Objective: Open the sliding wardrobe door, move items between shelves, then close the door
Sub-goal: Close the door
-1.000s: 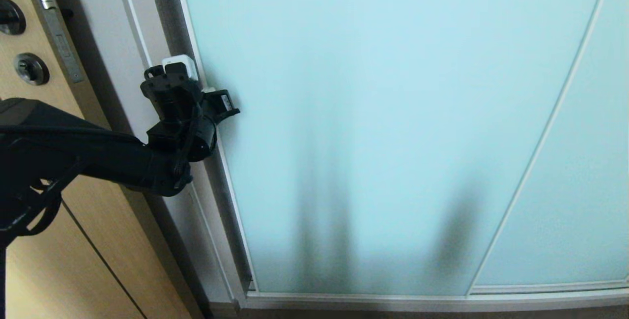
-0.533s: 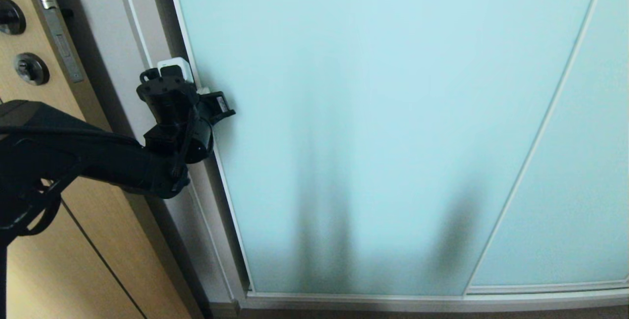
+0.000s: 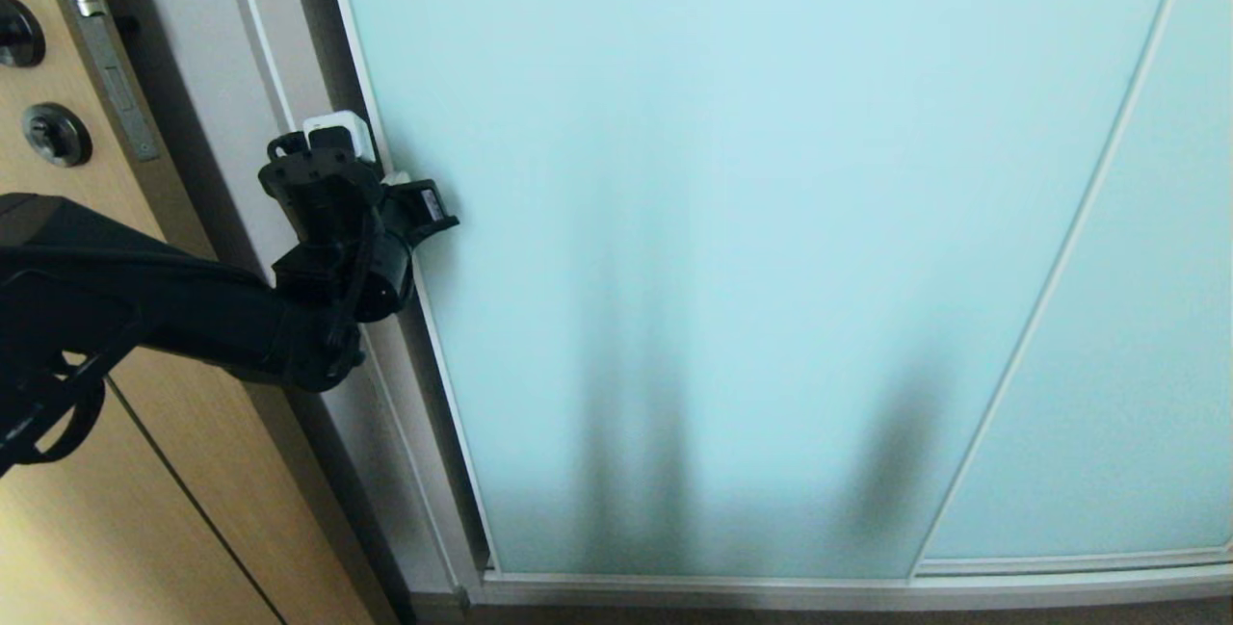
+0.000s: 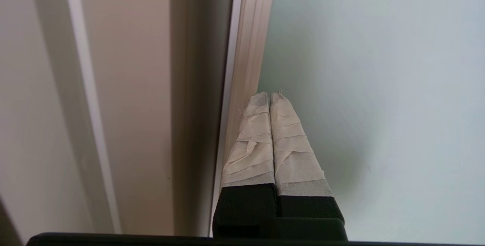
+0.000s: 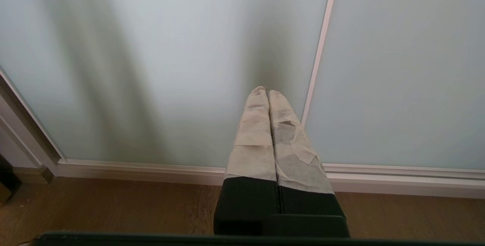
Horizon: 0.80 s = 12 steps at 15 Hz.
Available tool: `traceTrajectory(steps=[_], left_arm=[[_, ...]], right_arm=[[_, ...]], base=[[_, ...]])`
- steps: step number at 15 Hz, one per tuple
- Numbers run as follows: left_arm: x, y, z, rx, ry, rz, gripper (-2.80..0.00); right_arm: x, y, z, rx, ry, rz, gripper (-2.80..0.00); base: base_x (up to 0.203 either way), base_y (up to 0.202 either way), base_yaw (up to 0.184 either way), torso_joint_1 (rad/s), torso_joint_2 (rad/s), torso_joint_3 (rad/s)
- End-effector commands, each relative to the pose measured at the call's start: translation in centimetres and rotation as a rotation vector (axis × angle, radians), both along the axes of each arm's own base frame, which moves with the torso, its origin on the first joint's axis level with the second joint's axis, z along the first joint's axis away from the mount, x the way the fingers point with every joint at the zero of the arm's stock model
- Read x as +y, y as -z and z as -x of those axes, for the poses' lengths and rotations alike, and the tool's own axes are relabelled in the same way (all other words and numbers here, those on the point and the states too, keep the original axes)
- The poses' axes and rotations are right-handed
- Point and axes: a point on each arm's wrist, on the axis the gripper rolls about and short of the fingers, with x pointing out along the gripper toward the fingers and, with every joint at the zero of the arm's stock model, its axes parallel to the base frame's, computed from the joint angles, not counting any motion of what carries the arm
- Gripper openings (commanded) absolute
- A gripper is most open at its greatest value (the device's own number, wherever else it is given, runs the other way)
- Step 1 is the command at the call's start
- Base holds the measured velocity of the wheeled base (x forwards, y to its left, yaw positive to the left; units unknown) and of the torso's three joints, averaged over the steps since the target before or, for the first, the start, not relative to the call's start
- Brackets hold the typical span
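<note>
Left tool [image 4: 269, 96] pinched, against sliding wardrobe door [image 3: 732, 221] frame edge.

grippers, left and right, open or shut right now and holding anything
Left gripper: shut, holding nothing, taped fingers at the metal-framed edge of the frosted pale aqua glass sliding door.
Right gripper: shut, holding nothing.

A tan wood-grain door [image 3: 144, 529] stands at the left, with dark round hardware [image 3: 56, 134] and a metal latch plate [image 3: 96, 38]. Brown wooden floor [image 5: 113, 208] runs below a pale baseboard rail [image 5: 151, 170]. Soft daylight, long shadows.
</note>
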Motion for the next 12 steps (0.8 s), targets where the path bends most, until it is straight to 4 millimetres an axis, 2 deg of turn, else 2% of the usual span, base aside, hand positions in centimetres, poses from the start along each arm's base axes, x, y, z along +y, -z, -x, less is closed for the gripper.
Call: traceTrajectory(steps=[1, 10, 12], left_arm=[[0.2, -0.6, 0.4, -0.018, -0.01, 0.005, -2.8], [1.0, -1.1, 1.0, -0.031, -0.024, 0.005, -2.8], [1.1, -1.5, 1.7, -0.035, -0.02, 0.005, -2.8]], right_arm=[[0.0, 0.0, 0.0, 0.001, 0.0, 0.0, -2.8], [0.0, 0.0, 0.0, 0.001, 0.0, 0.0, -2.8], [0.0, 0.0, 0.0, 0.001, 0.0, 0.0, -2.8]], base=[[0.0, 0.0, 0.0, 0.0, 0.0, 0.0], [0.0, 0.0, 0.0, 0.0, 0.0, 0.0], [0.0, 0.0, 0.0, 0.0, 0.0, 0.0]])
